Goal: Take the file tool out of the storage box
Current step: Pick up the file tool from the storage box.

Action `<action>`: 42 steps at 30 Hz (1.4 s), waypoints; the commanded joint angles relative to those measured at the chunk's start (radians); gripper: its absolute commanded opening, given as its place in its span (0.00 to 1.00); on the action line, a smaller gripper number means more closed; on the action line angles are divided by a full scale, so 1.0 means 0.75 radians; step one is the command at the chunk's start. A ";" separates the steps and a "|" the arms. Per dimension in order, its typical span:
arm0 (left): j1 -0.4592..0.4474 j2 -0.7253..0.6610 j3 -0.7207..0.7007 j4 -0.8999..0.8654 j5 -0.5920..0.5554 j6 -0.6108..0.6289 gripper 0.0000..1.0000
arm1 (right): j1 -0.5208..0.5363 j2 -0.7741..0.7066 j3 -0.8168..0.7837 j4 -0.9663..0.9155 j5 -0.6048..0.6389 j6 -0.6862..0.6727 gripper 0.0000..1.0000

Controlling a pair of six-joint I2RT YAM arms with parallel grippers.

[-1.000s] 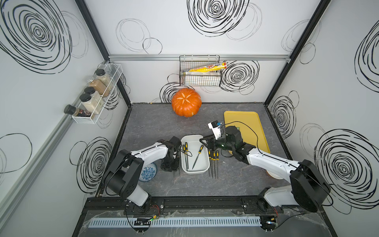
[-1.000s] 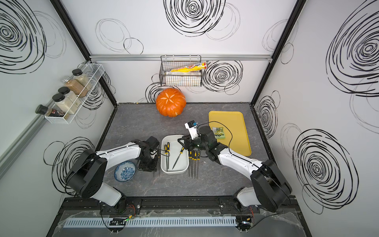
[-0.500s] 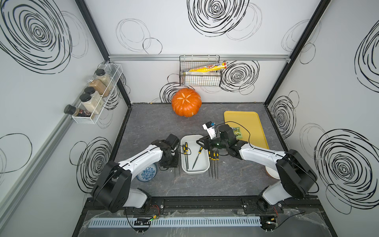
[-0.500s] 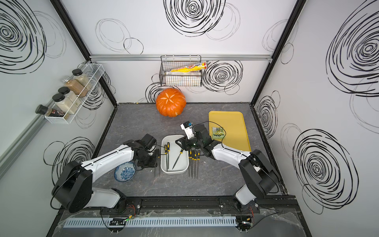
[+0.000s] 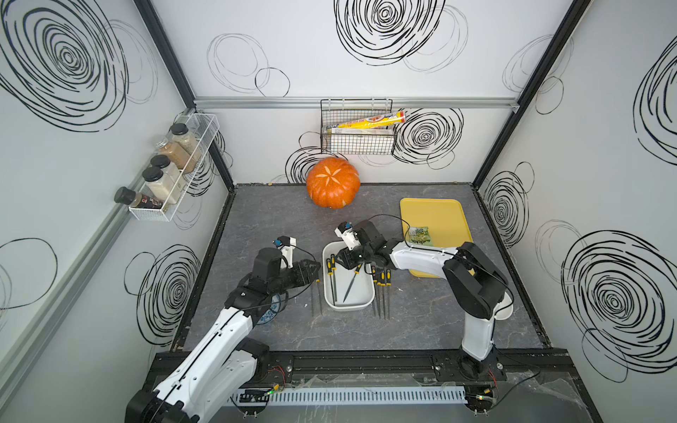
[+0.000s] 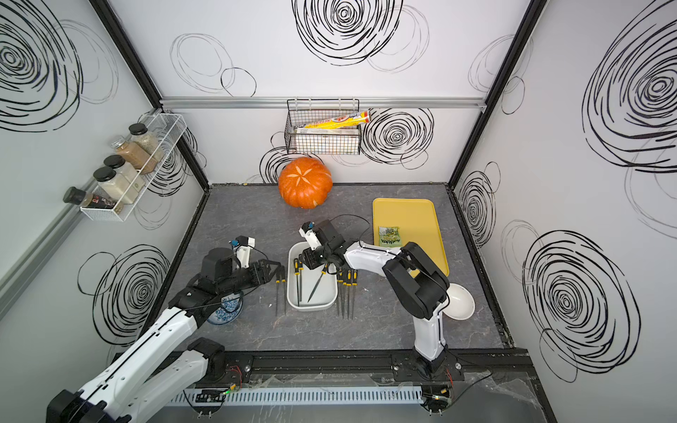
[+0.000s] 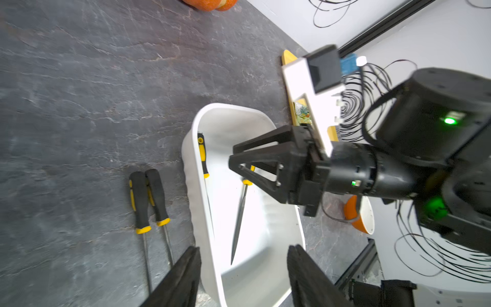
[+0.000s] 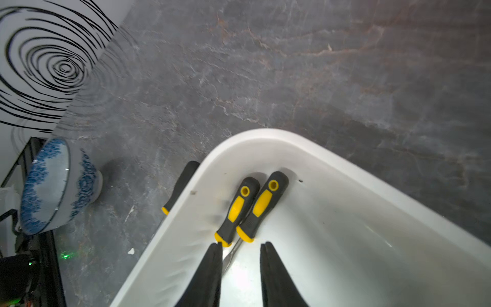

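**While files lie boxed, the right arm lines up**

Where the white rounded plastic storage box point(image 5: 348, 306) sits on the grey stone-look desk point(image 5: 274, 219), lower centre in both top views, slim steel files with black-and-yellow handles point(image 8: 261, 202) lie inside. The right end effector point(image 8: 241, 247) hovers narrowly parted, gripping nothing, still short of two handles. The left end effector point(image 7: 243, 248) gapes wide, empty. I judge this the grasp step; next, close squarely on one file and lift it clear of the rim.

Bright, even light fills both top views, with soft shadows. The wrist views blur at their edges, and the storage box point(image 8: 345, 226) floor glares white.
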 commanded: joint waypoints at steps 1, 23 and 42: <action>0.024 -0.009 -0.047 0.313 0.152 -0.049 0.61 | 0.018 0.062 0.082 -0.124 0.077 -0.033 0.30; 0.027 -0.047 -0.184 0.496 0.154 -0.049 0.63 | 0.045 0.234 0.275 -0.237 0.205 -0.038 0.33; 0.026 -0.014 -0.184 0.496 0.172 -0.043 0.64 | 0.062 0.344 0.374 -0.464 0.431 0.015 0.29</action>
